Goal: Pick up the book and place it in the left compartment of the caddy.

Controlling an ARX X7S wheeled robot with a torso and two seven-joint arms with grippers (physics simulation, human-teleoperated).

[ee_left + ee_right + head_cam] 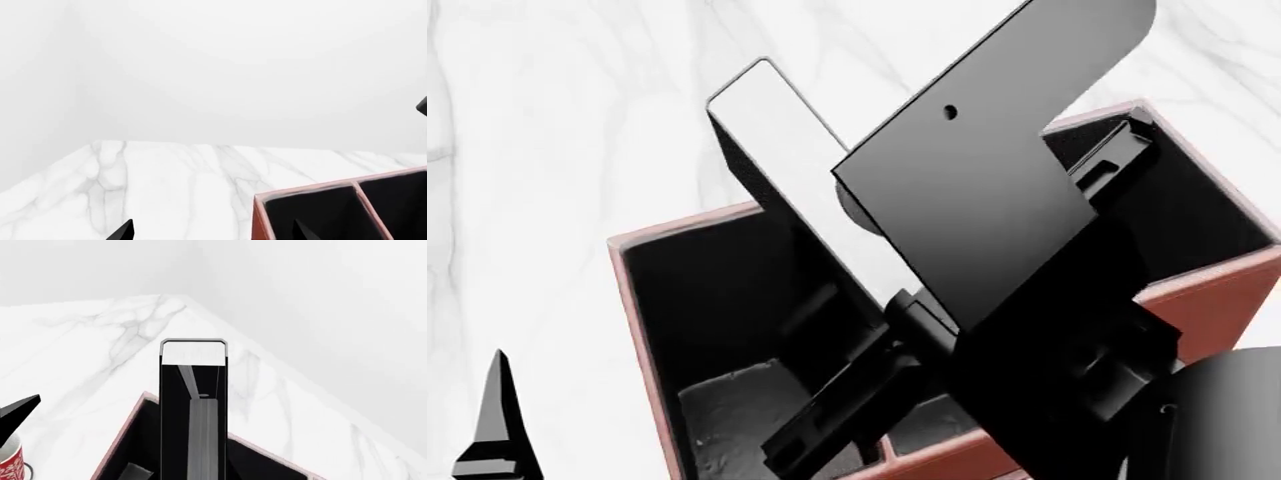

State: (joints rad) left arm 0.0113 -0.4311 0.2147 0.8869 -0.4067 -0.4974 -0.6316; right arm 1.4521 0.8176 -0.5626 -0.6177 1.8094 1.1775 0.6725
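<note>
Right now, one right gripper [888, 330] fills the near side of the head view, its black plates clamped on one book [777, 150]; fingers closed on the lower part of the book. Book is tilted, upper end leaning away and toward the view's left, white page edge facing up, lower end still above the caddy [641, 330]. One caddy only, reddish-brown walls, black lining, sitting on the white marble tabletop [547, 130]. Book is not yet in the bay at the caddy's left side, the left compartment [714, 300]. A cross wall shows low in the caddy beside the gripper, exact bay count not clear from the head view.

Right wrist view: same book [193, 405] seen edge-on, upright in frame, top corner above the caddy rim [143, 402], tabletop [100, 340] behind it. One mug [10, 465], red-and-white pattern, at the frame edge, on the tabletop beside the caddy.

Left gripper [210, 231]: only two dark finger tips show in the left wrist view, well apart, nothing between them, so open and holding nothing. It hangs over the caddy corner [260, 215], two black-lined bays visible there with one divider between. One dark tip of it also shows at the head view's lower left [494, 420].

Beyond: bare marble, then plain white wall.
</note>
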